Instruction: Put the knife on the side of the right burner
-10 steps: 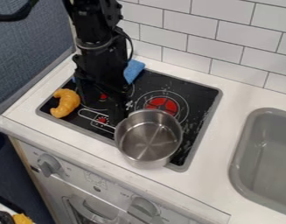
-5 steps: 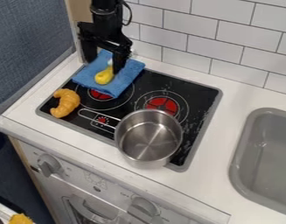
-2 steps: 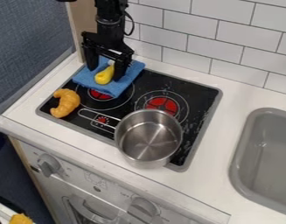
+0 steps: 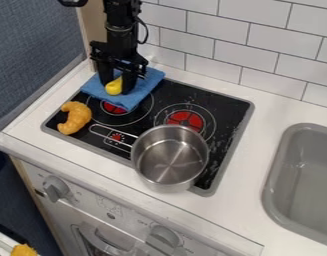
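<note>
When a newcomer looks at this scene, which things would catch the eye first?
Probably the shiny metal pot at the front right of the black cooktop, and the golden toy croissant at its left edge. Next, perhaps, the bright blue cloth at the back left, with the black gripper and a yellow object over it.

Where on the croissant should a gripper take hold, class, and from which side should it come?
Probably its middle, from straight above, pinching between the inner hollow and the outer bulge: the croissant lies low on the stove, curved like a crescent.
</note>
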You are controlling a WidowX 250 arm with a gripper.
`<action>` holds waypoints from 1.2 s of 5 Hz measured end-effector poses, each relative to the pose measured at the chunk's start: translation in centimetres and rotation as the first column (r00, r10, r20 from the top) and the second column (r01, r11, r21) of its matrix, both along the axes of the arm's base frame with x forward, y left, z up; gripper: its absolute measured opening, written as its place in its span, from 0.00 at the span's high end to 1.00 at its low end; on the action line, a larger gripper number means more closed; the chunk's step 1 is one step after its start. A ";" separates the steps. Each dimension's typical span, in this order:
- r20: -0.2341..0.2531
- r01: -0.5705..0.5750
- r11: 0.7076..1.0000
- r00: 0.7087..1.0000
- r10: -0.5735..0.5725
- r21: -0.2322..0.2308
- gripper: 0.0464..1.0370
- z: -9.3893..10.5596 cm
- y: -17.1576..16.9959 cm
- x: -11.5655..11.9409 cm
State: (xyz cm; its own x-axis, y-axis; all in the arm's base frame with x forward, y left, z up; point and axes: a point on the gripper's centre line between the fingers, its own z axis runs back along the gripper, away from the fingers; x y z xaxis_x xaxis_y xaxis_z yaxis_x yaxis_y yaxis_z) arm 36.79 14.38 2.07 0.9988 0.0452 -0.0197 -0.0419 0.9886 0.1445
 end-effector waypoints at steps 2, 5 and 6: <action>0.085 0.039 0.998 0.996 -0.036 -0.041 0.56 3.8 -1.6 -1.1; 0.092 0.252 0.963 0.966 -0.243 -0.097 0.56 5.0 -13.8 -2.4; 0.039 0.233 0.966 0.973 -0.230 -0.111 0.56 2.8 -18.6 -2.4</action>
